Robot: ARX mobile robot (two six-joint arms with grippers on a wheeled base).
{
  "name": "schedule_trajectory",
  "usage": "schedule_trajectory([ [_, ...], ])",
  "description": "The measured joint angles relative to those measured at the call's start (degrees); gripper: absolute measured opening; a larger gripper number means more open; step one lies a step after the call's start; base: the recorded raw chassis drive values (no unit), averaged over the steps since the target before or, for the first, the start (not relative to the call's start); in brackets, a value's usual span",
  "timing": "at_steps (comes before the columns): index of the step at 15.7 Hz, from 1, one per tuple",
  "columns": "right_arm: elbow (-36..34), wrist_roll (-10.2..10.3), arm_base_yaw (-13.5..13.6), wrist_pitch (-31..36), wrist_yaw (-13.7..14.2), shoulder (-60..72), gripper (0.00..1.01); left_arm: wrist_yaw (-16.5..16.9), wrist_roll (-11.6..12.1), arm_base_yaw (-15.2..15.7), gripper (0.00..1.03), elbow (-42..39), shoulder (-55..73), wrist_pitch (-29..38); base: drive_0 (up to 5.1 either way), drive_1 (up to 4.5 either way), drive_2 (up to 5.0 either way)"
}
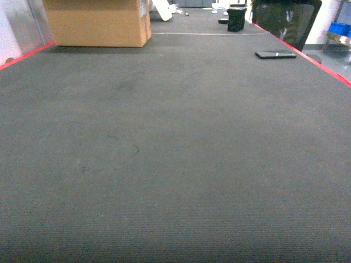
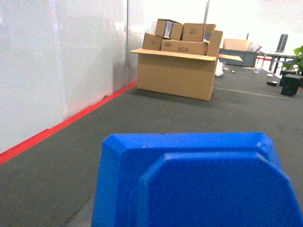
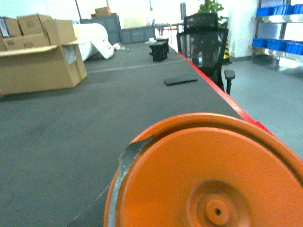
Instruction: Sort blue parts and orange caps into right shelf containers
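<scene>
Filling the right wrist view, an orange cap [image 3: 208, 175] sits hard against the lens; a blue part [image 2: 194, 182] likewise fills the left one. Each gripper is closed on its piece. Blue shelf containers [image 3: 279, 28] stand well apart rightward; either piece might slip loose during the drive across.

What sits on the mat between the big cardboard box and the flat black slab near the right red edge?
Nothing: in the head view the dark mat runs bare from the cardboard box to the flat black slab. The right wrist view shows that stretch bare too.
</scene>
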Motion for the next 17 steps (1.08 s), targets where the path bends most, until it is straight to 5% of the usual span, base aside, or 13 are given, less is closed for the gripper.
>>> schedule_trajectory([
  [3,0.4,0.0,1.6,-4.6,4.1,-10.0,0.44,-2.2,1.1,-0.7,0.42,-0.4,-1.7,-0.3,0.0,0.00,0.0],
  [5,0.4,0.0,1.7,-5.1,4.3,-9.7,0.44,-2.1,1.7,-1.0,0.42,-0.6,-0.9,-0.6,0.0,0.00,0.0],
  [6,1.3,-1.0,0.9,-9.0,1.9,-10.1,0.44,3.2,1.1,0.7,0.42,0.3,-3.4,-8.4,0.0,0.00,0.0],
  [7,1.9,-3.3,-2.8,-14.6,-5.9,-11.4,0.44,12.0,0.5,3.8,0.42,0.2,-7.8,-15.9,0.0,0.00,0.0],
  [8,1.1,-4.6,-7.2,-16.4,-10.6,-12.5,0.44,18.5,0.2,5.7,0.42,-0.6,-11.2,-19.7,0.0,0.00,0.0],
  [9,-0.1,-5.4,-8.2,-16.5,-12.1,-13.5,0.44,22.7,-0.5,6.9,0.42,-2.2,-13.6,-21.4,0.0,0.00,0.0],
  [13,-3.2,-6.2,-7.8,-16.7,-13.4,-17.2,0.44,27.3,-0.6,10.5,0.42,-5.6,-19.9,-24.9,0.0,0.00,0.0],
  [14,-3.8,-6.3,-7.8,-16.9,-13.4,-18.1,0.44,31.9,-0.6,14.4,0.42,-6.4,-22.0,-26.3,0.0,0.00,0.0],
  [15,-4.5,-6.5,-7.8,-23.0,-13.4,-22.5,0.44,32.7,-0.7,16.8,0.42,-7.3,-24.9,-28.4,0.0,0.00,0.0],
  [17,-5.6,-6.6,-7.8,-24.5,-13.4,-27.5,0.44,33.5,-0.7,16.3,0.42,-8.3,-29.2,-31.1,0.0,0.00,0.0],
])
